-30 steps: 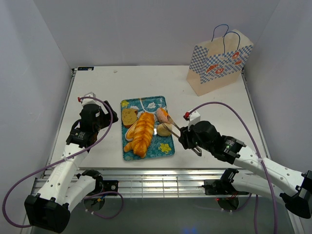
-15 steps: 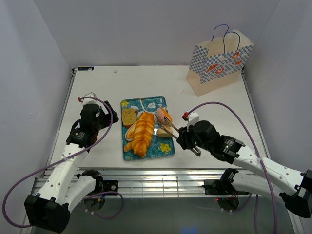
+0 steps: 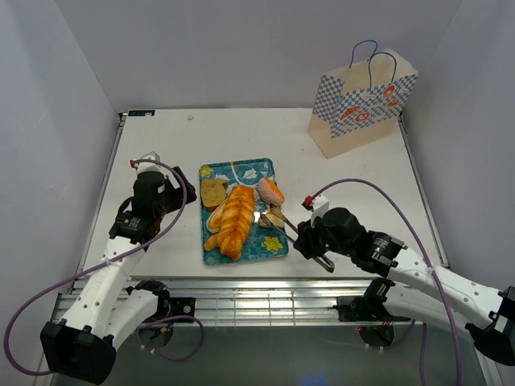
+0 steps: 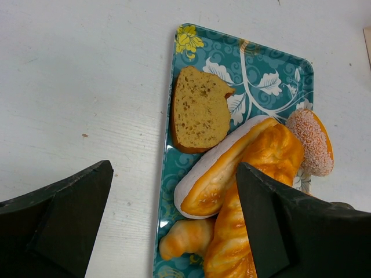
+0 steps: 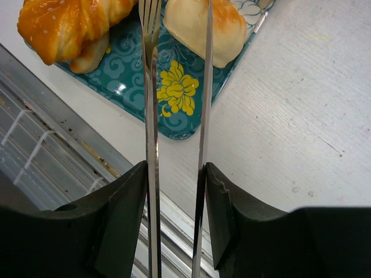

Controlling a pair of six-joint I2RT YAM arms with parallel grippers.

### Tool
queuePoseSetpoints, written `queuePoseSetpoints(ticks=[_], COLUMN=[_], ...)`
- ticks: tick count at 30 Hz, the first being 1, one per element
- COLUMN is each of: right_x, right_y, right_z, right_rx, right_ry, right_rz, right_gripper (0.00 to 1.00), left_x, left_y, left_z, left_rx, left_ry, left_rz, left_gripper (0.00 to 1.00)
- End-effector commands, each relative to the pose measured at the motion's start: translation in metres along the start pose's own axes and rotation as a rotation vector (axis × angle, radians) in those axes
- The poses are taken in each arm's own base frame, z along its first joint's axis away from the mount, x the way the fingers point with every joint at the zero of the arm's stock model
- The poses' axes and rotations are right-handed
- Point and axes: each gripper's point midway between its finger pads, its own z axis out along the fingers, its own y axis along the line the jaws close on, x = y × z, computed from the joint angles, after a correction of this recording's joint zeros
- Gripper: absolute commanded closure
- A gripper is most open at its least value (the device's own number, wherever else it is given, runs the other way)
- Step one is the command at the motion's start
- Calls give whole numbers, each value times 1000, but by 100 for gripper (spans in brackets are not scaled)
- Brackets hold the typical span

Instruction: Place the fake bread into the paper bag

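The fake bread lies on a blue patterned tray (image 3: 269,246): a toast slice (image 3: 213,193), a braided loaf (image 3: 233,217), a sesame bun (image 3: 271,190) and a pale round roll (image 3: 274,217). My right gripper (image 3: 308,236) is shut on metal tongs (image 5: 152,87), whose tips straddle the roll (image 5: 203,26) with a gap between them. My left gripper (image 3: 179,195) is open and empty, hovering over the tray's left edge (image 4: 167,174). Its view shows the toast slice (image 4: 200,110), a long bun (image 4: 223,176) and a croissant (image 4: 185,238). The checked paper bag (image 3: 362,104) stands upright at the far right.
The table's near edge and metal rails (image 5: 35,150) lie just below the tray. White walls close in the table on three sides. The bag's blue cord handles (image 3: 372,55) stick up above its open top.
My right gripper has drawn back toward the near edge. The tongs' tips have moved from the sesame bun to the round roll. The left arm has not moved.
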Motion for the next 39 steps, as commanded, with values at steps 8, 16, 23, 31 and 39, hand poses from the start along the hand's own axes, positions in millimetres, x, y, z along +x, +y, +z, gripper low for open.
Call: queuePoseSetpoints(ticks=[8,16,23,31,39], right_x=[6,6,16,29,8], right_y=[-7,-12,-13,-14,0], right_z=[-7,-5,0,8,9], right_rx=[38,74,82,80,24], right_ry=[-10,-1,34,73,20], right_rz=[23,20,28,41,60], right_gripper=[51,50,58,73,92], left_x=[-9,-9,-9,-8,-9], left_y=[-8,-9,-9,-9,-9], left_z=[-3,-3,-3,-3,-3], left_rx=[37,42,43,45,46], left_ry=[-28,-28,-27,-27,-28], left_rz=[4,5,4,5,5], left_gripper=[2,2,2,2,2])
